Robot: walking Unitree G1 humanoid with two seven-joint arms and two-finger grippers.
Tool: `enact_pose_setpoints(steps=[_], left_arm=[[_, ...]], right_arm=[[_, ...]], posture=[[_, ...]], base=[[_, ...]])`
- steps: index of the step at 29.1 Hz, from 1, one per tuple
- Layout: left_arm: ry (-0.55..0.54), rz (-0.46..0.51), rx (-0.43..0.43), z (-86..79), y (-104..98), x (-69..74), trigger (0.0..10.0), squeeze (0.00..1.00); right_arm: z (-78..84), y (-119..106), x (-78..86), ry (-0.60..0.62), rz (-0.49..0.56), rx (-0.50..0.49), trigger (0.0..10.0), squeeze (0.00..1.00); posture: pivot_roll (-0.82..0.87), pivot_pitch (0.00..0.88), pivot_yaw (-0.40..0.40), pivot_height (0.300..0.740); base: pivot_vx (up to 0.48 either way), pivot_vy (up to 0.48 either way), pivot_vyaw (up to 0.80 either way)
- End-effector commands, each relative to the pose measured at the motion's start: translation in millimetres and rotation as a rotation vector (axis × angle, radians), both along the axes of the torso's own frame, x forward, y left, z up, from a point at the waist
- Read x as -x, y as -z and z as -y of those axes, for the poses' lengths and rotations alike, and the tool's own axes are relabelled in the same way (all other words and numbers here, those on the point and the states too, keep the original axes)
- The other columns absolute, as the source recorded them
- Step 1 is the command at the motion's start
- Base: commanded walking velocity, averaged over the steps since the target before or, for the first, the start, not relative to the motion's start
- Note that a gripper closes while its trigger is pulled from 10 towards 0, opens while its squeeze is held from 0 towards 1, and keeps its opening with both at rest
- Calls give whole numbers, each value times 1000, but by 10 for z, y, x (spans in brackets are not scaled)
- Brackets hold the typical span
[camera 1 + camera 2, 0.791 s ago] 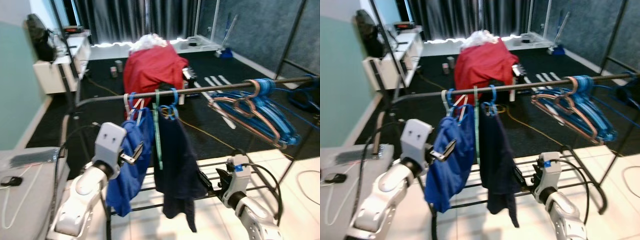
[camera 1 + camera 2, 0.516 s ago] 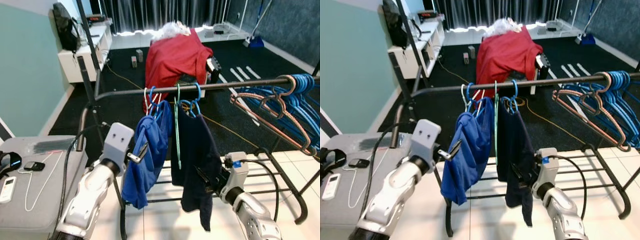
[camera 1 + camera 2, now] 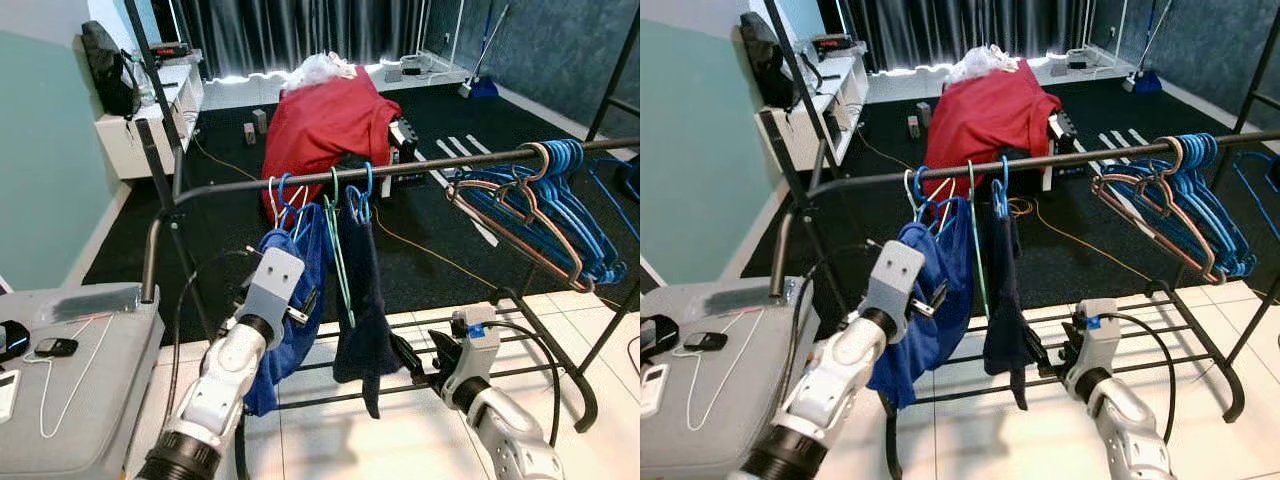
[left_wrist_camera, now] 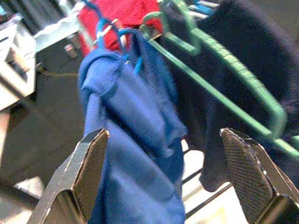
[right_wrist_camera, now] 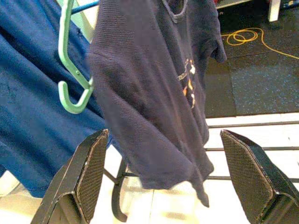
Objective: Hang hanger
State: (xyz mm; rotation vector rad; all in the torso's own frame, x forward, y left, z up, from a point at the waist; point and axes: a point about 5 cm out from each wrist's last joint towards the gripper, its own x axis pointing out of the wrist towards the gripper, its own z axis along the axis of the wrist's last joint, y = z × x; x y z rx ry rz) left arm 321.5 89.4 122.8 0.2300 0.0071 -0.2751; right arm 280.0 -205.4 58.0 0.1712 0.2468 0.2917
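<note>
the green hanger [image 3: 340, 262] hangs bare from the clothes rail [image 3: 420, 167], its hook over the bar between a blue garment [image 3: 295, 290] and a dark navy shirt [image 3: 362, 300], both on blue hangers. the left gripper [image 4: 163, 182] hovers just in front of the blue garment, fingers [image 4: 86, 175] spread wide and holding nothing. the right gripper [image 5: 161, 179] sits lower, near the navy shirt's hem, also wide open and empty. further along the rail to the right there is bare bar, then a bunch of empty blue and pink hangers [image 3: 540, 215]. a lower rack shelf [image 3: 520, 345] runs beneath. behind stands a red-draped pile [image 3: 325, 125]; a grey case [image 3: 70, 385] lies at the robot's left.
</note>
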Motion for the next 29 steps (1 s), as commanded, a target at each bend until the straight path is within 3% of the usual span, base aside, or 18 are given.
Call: enact_pose_setpoints(steps=[1,12,29], left_arm=[[-53,-7,-10,-52,35,-49,10000,0],[-100,26,0,-121,35,-145,10000,0],[-48,-92,-79,-114,383,-89,10000,0]], right_arm=[[-38,12,3,-5,-2,-3,10000,0],[-47,8,6,3,2,-7,10000,0],[-58,4,2,11,7,-11,10000,0]], posture=[[-119,0,45,740],[-133,0,56,740],[-143,0,63,740]], base=[[0,0,0],[0,0,0],[0,0,0]])
